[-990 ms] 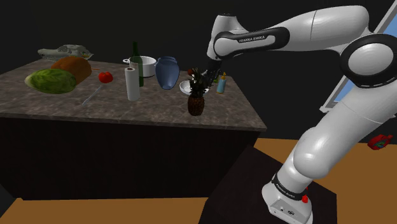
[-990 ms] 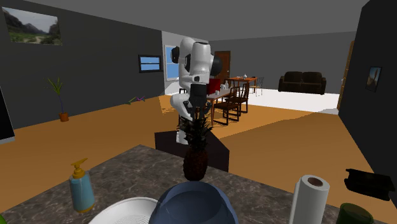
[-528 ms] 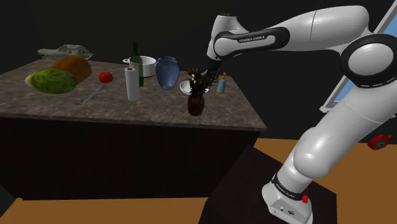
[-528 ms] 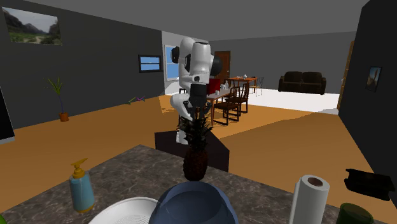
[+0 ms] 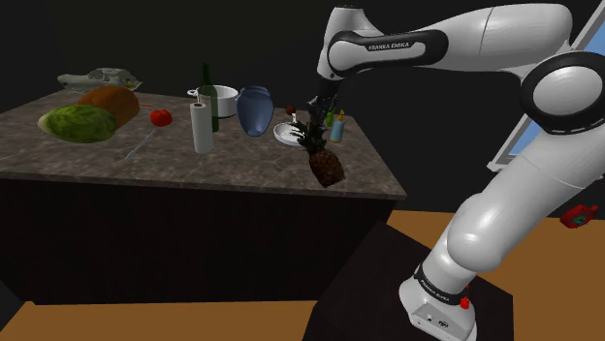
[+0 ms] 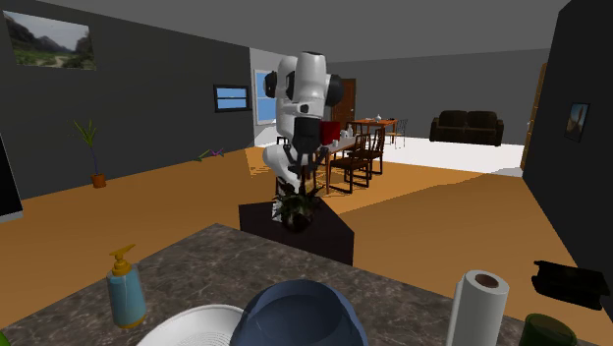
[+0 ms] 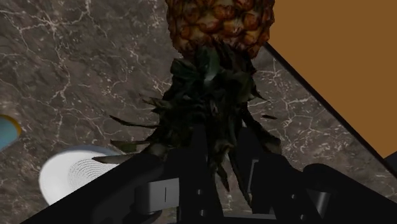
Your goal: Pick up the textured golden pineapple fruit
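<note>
While the black gripper (image 5: 315, 116) clasps the leafy crown (image 7: 203, 105) between its fingers (image 7: 198, 167), the pineapple (image 5: 328, 167) hangs tilted from it, its scaly golden-brown body swung out toward five o'clock of the hand in the shoulder view. The fruit sits over the near corner of the dark marbled counter (image 5: 145, 160), with the white bowl (image 5: 284, 136) at about ten o'clock of it and the blue soap dispenser (image 5: 337, 127) near twelve o'clock. In the wrist view the body reaches past the counter's edge, against the orange floor. The grasp looks made and the lift appears to be the step in hand, though whether the base is clear of the stone cannot be told. Next comes a steady, straight rise. A grip on leaves alone is weak, so the heavy, slanted body may swing or slip free.
</note>
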Motion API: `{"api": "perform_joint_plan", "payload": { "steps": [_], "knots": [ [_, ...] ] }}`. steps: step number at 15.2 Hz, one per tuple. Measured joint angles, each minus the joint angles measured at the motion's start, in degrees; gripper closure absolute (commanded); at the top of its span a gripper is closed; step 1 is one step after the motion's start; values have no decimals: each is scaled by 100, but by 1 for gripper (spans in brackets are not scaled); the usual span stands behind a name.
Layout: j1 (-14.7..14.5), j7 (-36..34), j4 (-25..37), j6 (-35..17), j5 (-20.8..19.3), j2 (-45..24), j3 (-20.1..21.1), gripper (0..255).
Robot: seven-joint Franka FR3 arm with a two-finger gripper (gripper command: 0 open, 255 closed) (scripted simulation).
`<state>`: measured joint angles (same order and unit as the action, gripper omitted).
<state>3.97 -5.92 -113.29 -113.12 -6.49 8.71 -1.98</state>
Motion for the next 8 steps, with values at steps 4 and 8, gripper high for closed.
{"api": "perform_joint_plan", "payload": {
  "steps": [4,8],
  "knots": [
    [4,47,298,301,14,4,-7,255],
    [-2,69,609,593,25,-11,1,255]
  ]
}}
